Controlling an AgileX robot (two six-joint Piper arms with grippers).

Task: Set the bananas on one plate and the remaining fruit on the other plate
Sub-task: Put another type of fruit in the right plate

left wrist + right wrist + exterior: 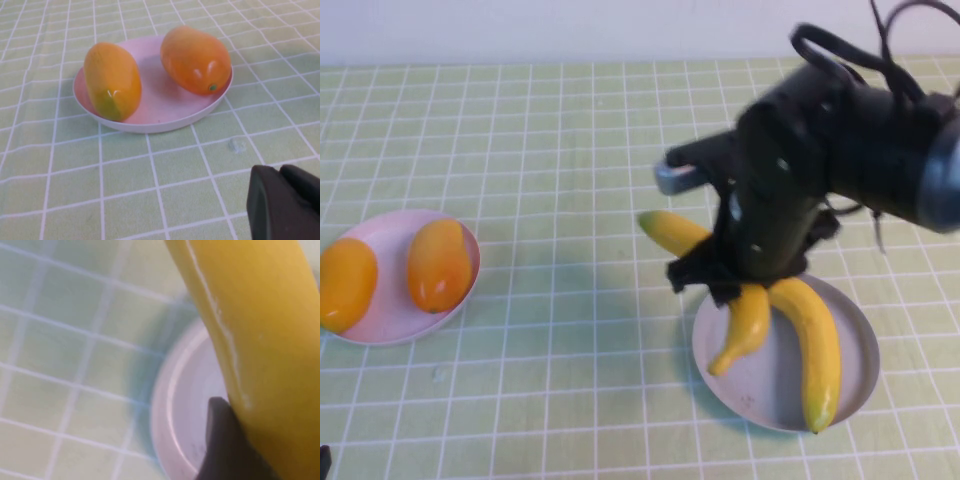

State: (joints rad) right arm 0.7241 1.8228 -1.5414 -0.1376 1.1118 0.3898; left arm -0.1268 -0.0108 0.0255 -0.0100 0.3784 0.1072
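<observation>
Bananas (760, 320) over grey-blue plate (860, 385) — right gripper (720, 275) pinching one; left gripper (287, 205) closed; green grid tablecloth (520, 150).

One banana on grey plate (860, 385), another held above

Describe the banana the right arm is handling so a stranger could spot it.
Find the grey-blue round plate on the table's right side. Two glossy yellow toy bananas are there; it is the one under the right gripper, sticking out past the plate's rim, unlike the banana lying wholly inside.
</observation>
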